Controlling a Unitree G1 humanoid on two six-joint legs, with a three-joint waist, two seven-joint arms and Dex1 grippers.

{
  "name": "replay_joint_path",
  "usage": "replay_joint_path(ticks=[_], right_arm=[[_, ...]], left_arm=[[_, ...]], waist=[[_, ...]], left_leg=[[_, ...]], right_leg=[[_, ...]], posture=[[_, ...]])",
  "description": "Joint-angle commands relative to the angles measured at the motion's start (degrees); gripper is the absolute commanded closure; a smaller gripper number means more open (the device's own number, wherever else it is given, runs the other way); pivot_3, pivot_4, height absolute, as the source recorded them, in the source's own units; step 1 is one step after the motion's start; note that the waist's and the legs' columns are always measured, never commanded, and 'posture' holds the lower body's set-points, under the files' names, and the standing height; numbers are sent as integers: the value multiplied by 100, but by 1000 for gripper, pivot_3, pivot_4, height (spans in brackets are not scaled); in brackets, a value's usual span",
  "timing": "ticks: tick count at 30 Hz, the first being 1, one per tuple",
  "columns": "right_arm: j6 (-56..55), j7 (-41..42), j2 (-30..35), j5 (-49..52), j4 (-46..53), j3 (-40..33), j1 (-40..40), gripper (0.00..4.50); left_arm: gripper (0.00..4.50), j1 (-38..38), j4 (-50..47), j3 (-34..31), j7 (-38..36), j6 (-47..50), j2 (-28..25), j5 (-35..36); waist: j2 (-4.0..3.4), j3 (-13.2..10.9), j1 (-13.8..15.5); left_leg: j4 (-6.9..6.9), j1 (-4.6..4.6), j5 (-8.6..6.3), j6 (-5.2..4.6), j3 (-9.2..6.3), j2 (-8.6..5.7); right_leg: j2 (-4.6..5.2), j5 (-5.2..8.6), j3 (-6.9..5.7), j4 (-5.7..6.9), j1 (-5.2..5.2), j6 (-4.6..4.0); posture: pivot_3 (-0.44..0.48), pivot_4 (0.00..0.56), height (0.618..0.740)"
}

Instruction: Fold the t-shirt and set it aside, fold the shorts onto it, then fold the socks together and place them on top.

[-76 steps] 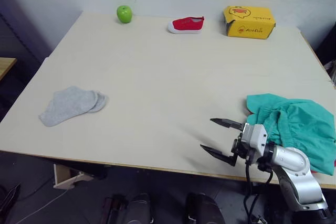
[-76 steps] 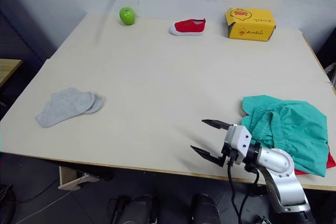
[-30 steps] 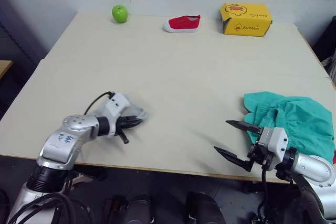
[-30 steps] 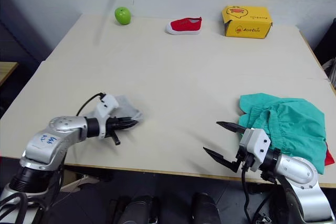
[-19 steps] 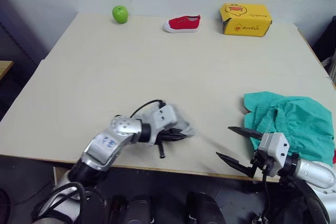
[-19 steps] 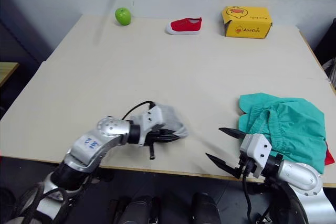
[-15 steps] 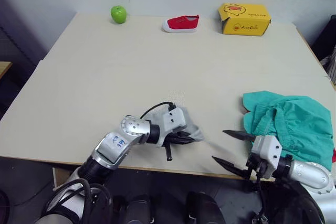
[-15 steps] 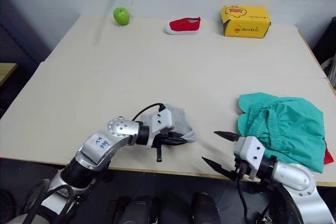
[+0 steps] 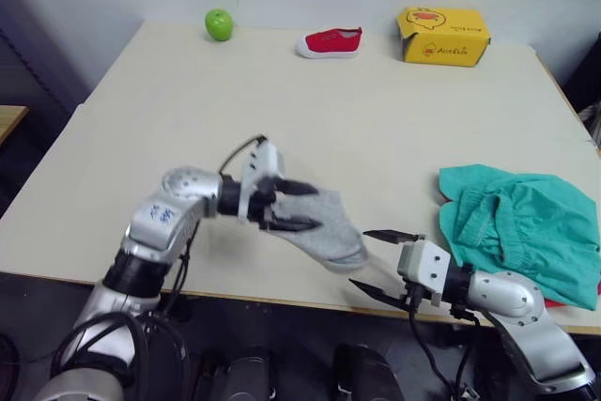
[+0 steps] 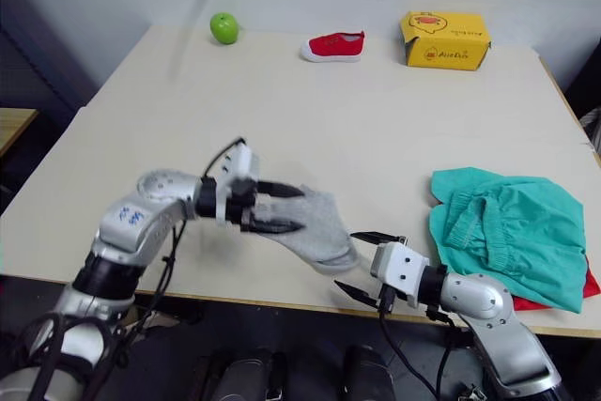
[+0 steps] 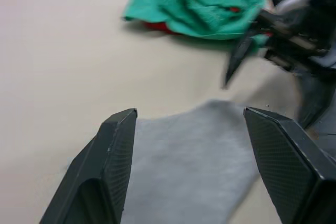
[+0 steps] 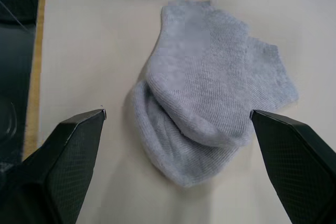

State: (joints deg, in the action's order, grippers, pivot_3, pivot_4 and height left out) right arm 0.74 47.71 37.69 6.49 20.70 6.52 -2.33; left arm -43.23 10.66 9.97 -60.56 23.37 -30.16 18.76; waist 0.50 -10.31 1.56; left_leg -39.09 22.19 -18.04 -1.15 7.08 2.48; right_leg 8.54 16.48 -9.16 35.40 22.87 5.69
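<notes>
The socks [image 9: 324,229] lie overlapped near the table's [image 9: 282,110] front edge, in the lower middle of the left eye view, one sock across the other rather than squarely matched. The left gripper [image 9: 299,206] sits at their near-left end with its fingers spread apart and nothing pinched between them; the right gripper [image 9: 376,260], just right of the socks in the lower middle-right of the frame, is also spread wide and empty. The shorts [image 9: 521,232] are heaped at the right edge with a sliver of the t-shirt [image 9: 556,304] showing beneath. The main risk, as I judge it, is a pinch that catches only the top sock, pulling the pair apart. The socks also lie close to the edge, so a sideways drag could push them off. The loosely bunched shorts make an uneven base where socks could slide off.
</notes>
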Motion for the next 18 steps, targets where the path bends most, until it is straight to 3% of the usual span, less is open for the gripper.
replay_joint_path(ticks=[1, 4, 7, 13, 18], right_arm=[[-326, -188, -103, -354, -182, 143, 100, 0], [-638, -382, -186, -704, -479, 276, 220, 0], [-904, -506, -262, -949, -672, 368, 313, 662], [-1191, -619, -297, -1131, -908, 460, 403, 2757], [-1306, -680, -262, -1182, -966, 402, 367, 4500]], left_arm=[[1103, -572, 1398, 12, 74, -1151, 258, -532], [1103, -1278, 2865, 184, 106, -1861, 678, -997], [1067, -1731, 4041, 358, 21, -2387, 918, -1438], [1067, -2041, 5238, 372, -175, -2700, 1202, -1827], [2338, -2051, 5609, 215, -36, -2903, 1334, -1947]], waist=[[0, 0, -13], [4, -2, -13], [11, -6, -33], [16, -9, -144], [17, -9, -164]], left_leg=[[0, 4, -1, -1, 1, -2], [-1, 14, -1, -4, 2, -35], [-1, 17, 0, -7, 6, -44], [-1, 14, 2, -10, 7, -42], [-1, 12, 3, -11, 3, -40]], right_leg=[[0, -1, -1, 0, 1, 2], [-1, -5, -6, 10, 1, 9], [0, -9, -3, 4, 1, 18], [0, -10, -1, 7, 1, 20], [2, -11, 0, 10, 1, 21]], posture=[[0, 150, 740], [0, 150, 740], [0, 150, 740], [0, 150, 740], [0, 150, 740]])
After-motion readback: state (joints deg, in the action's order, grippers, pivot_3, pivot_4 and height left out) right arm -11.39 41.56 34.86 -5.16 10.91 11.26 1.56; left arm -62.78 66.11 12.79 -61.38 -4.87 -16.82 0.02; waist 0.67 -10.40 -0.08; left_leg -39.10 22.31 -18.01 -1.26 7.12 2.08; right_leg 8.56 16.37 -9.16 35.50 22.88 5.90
